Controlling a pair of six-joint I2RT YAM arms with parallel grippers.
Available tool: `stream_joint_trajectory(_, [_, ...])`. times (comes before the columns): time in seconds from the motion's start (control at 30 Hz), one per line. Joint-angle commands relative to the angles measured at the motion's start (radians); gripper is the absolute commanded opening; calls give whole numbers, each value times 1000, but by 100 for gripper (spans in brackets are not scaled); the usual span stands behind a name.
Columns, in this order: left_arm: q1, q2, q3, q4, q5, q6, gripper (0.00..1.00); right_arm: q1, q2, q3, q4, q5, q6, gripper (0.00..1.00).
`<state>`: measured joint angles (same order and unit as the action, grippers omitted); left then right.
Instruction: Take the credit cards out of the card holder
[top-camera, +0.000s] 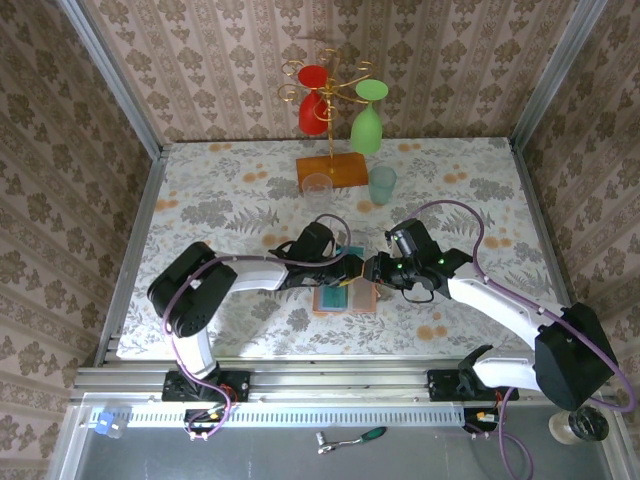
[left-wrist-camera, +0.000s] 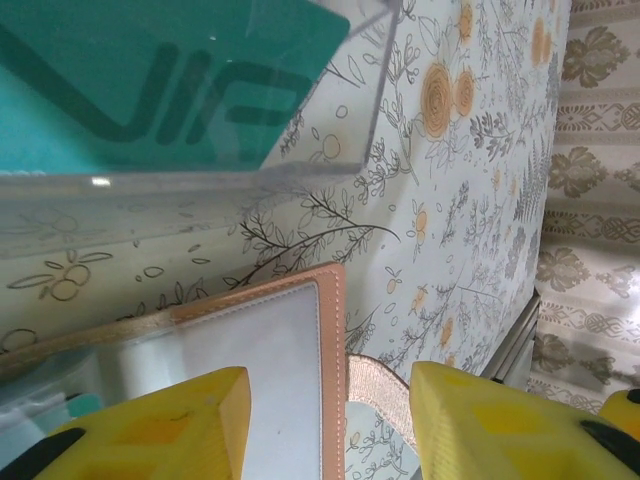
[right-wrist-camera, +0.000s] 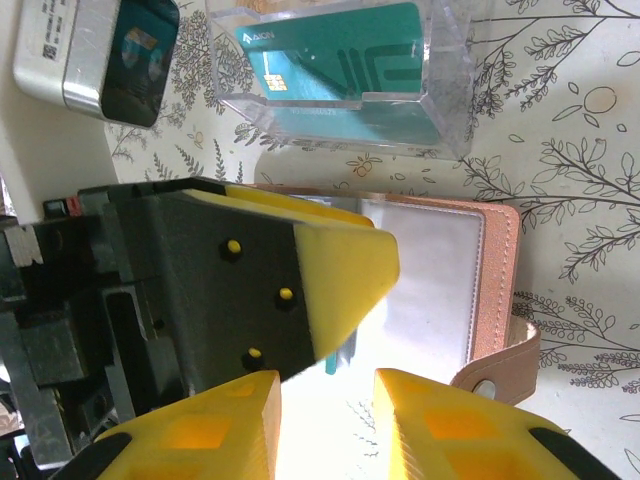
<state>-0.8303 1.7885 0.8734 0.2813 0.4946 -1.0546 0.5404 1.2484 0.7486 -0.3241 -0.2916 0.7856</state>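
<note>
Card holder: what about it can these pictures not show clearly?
- Top external: the card holder is too small to show its pockets.
- Left wrist: the picture's bottom edge and the left gripper cut it off.
- Right wrist: the left gripper's finger covers its left part; glare above the right gripper hides what its pockets hold.

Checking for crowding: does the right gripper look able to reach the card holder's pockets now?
Probably not cleanly: the left gripper hangs over the card holder, directly ahead of the right gripper.
</note>
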Motion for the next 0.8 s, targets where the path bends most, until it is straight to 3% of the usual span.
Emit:
stream_joint_trajectory(0.0, [31, -45, 10, -9, 17, 22, 47, -4, -13, -10, -13, 1, 9, 31])
stream_joint_trajectory(0.5, [175, -312, -189, -192, -55, 116, 37, 75, 136, 60, 65, -44, 44, 30])
stream_joint_trajectory(0.77, [188, -336, -260, -226, -74, 129, 29, 105, 222, 75, 108, -54, 62, 30])
